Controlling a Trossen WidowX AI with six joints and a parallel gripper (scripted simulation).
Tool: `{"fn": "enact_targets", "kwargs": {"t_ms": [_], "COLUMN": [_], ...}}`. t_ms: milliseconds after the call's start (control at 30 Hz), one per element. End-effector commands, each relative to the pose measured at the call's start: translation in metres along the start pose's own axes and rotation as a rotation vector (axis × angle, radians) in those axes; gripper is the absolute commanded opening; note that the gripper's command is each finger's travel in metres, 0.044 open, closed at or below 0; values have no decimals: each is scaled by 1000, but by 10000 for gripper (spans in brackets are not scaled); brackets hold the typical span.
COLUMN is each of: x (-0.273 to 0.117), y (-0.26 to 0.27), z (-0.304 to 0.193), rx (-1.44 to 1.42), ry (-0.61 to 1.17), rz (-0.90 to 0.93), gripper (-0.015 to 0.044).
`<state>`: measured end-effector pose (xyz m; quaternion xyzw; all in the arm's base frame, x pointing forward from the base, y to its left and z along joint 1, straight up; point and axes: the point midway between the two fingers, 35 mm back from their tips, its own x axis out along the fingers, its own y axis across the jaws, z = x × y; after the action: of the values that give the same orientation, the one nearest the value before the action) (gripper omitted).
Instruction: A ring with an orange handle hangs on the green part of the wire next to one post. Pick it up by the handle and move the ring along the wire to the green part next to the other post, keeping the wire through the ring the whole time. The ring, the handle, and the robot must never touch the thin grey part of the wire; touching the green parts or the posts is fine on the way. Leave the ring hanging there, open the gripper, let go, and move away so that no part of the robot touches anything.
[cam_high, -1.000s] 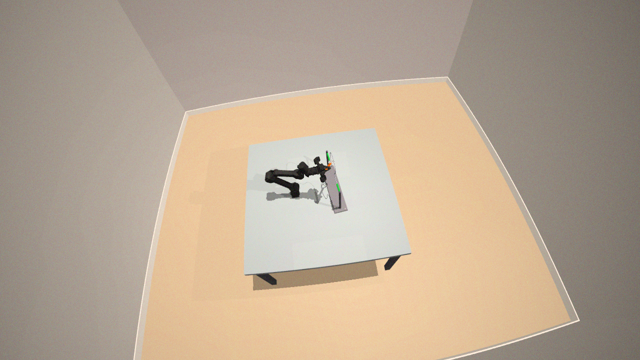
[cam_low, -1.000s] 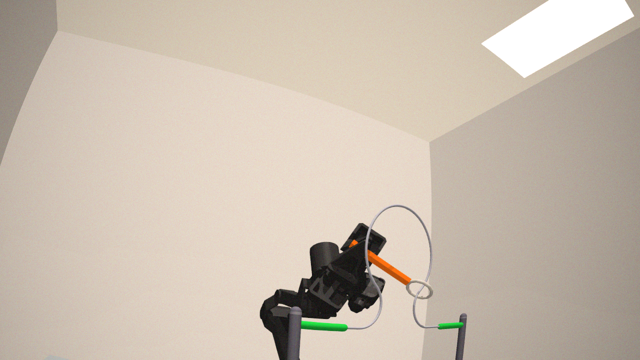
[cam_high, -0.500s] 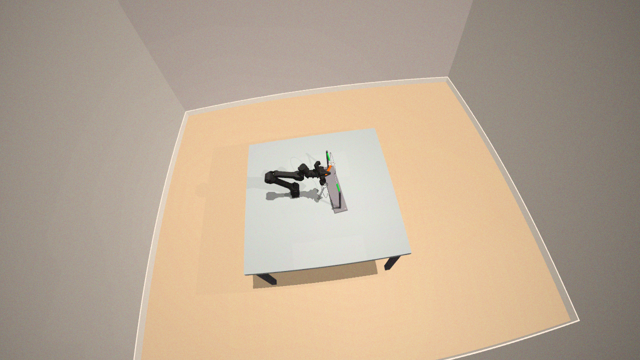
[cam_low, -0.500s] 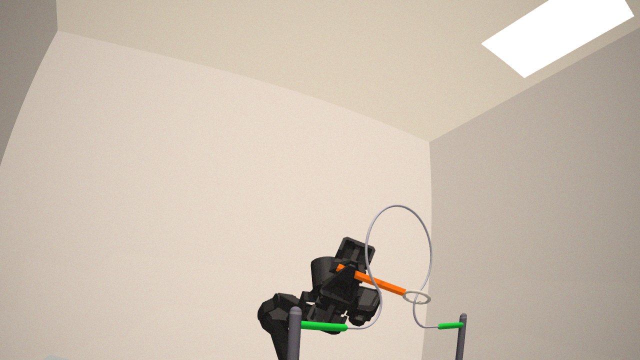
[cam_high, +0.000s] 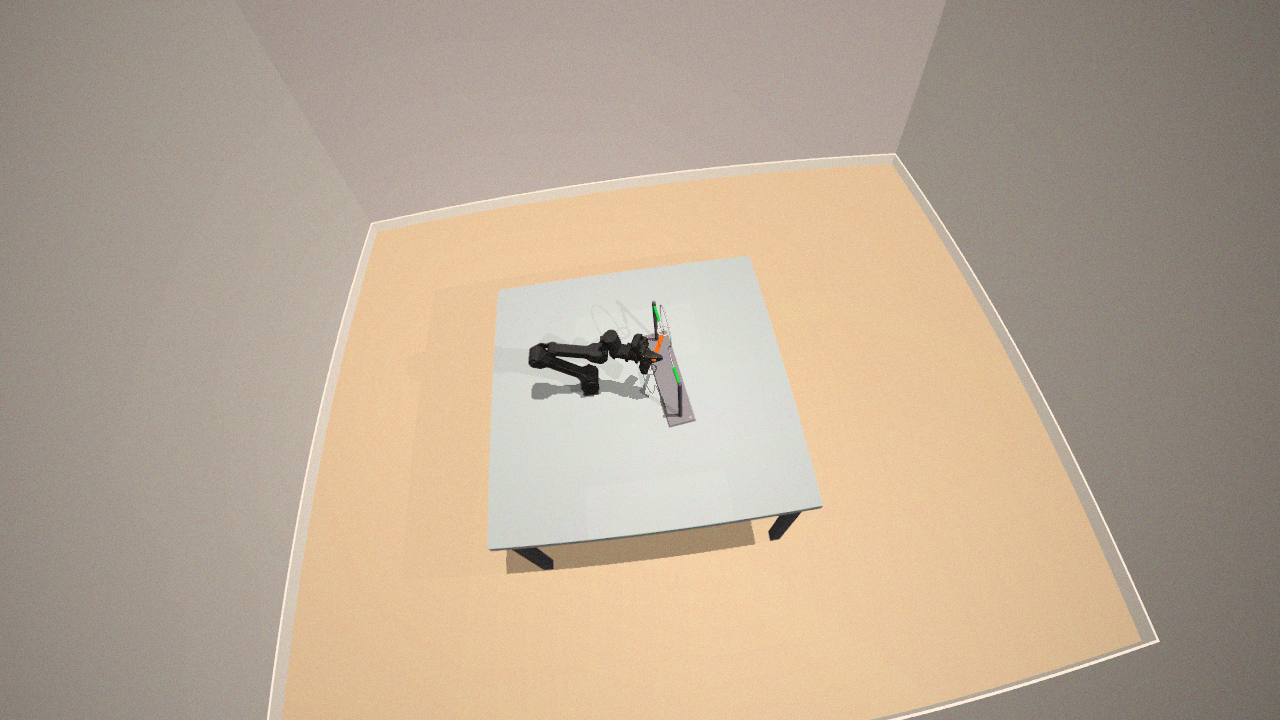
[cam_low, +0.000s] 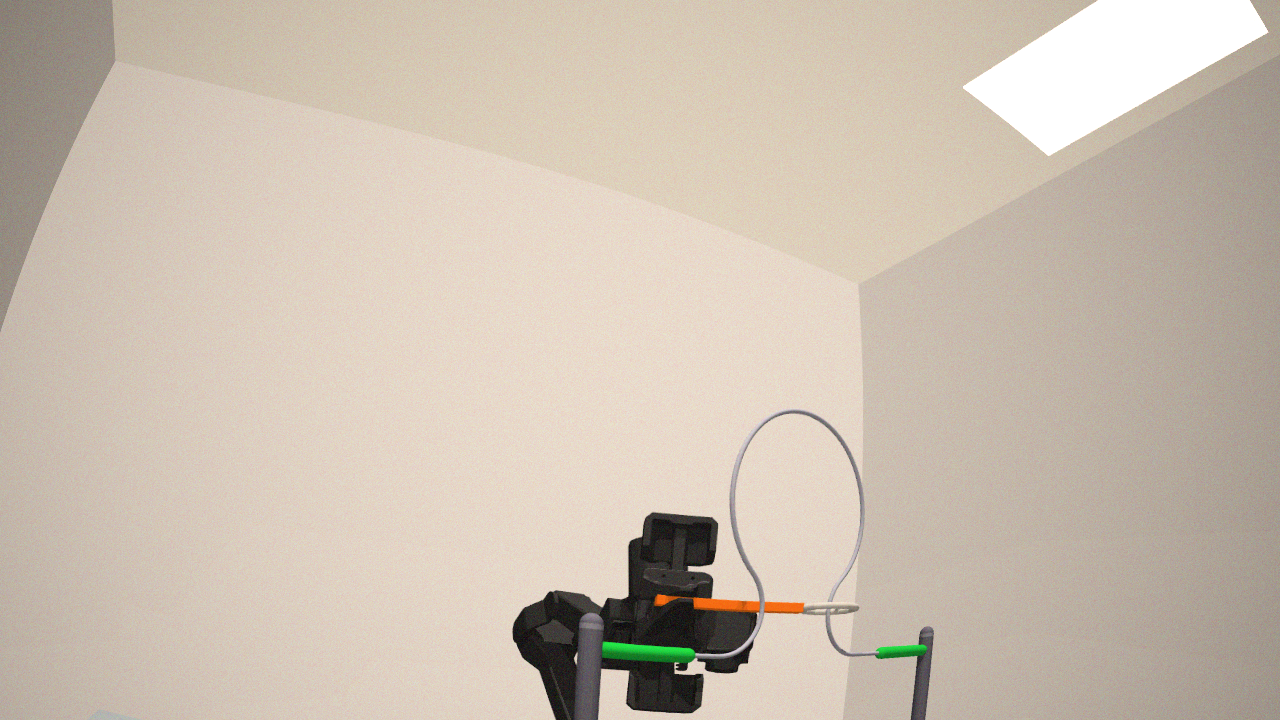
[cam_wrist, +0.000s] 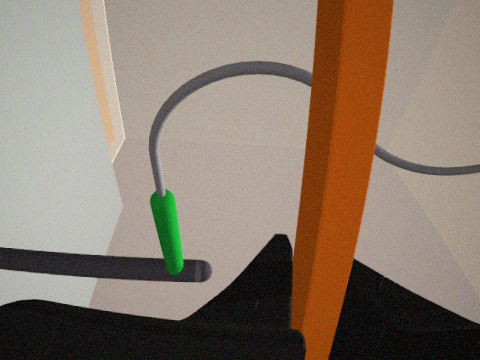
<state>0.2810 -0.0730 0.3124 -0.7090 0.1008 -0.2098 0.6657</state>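
The black, jointed robot arm reaches out with its elbow folded back. Its black parallel-jaw tool is clamped shut on a handle.

A plain, closed room, its exact kind unclear
Bare walls meet a tan floor; a pale table carries a robot arm, and a bright ceiling panel glows overhead.
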Motion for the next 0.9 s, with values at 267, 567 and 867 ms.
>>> {"fn": "enact_targets", "kwargs": {"t_ms": [267, 567, 867], "x": [-9, -20, -33], "y": [43, 72, 97], "z": [5, 16, 32], "rx": [243, 433, 623], "ry": [34, 58, 82], "rz": [157, 279, 401], "gripper": [-150, -150, -150]}}
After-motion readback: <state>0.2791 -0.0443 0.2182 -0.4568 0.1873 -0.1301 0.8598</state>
